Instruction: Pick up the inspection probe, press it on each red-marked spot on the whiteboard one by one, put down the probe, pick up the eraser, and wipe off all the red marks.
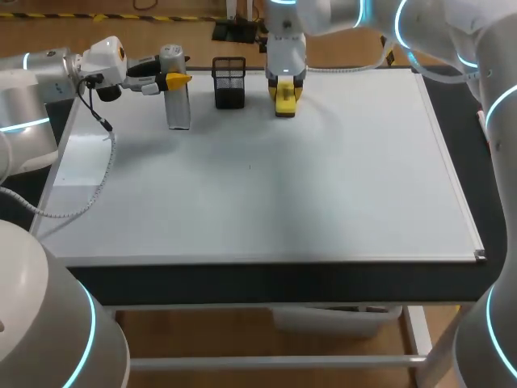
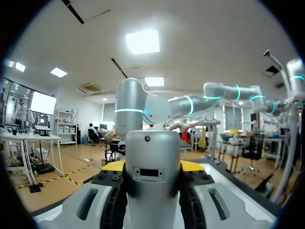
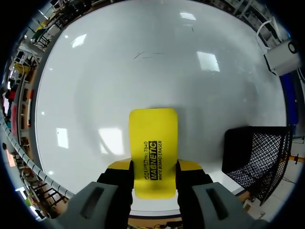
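Note:
The inspection probe, a silver cylinder, is held upright above the whiteboard's far left. My left gripper is shut on its upper part from the side. In the left wrist view the probe fills the gap between the fingers of that gripper. The yellow eraser lies flat at the board's far edge, right of the middle, with my right gripper opening around it from above. In the right wrist view the eraser sits between the yellow tips of that gripper. I see no red marks on the whiteboard.
A black mesh basket stands at the far edge between the probe and the eraser, and the basket shows close beside the right gripper. A faint dark stroke marks the board's middle. The left arm's cable hangs over the board's left side.

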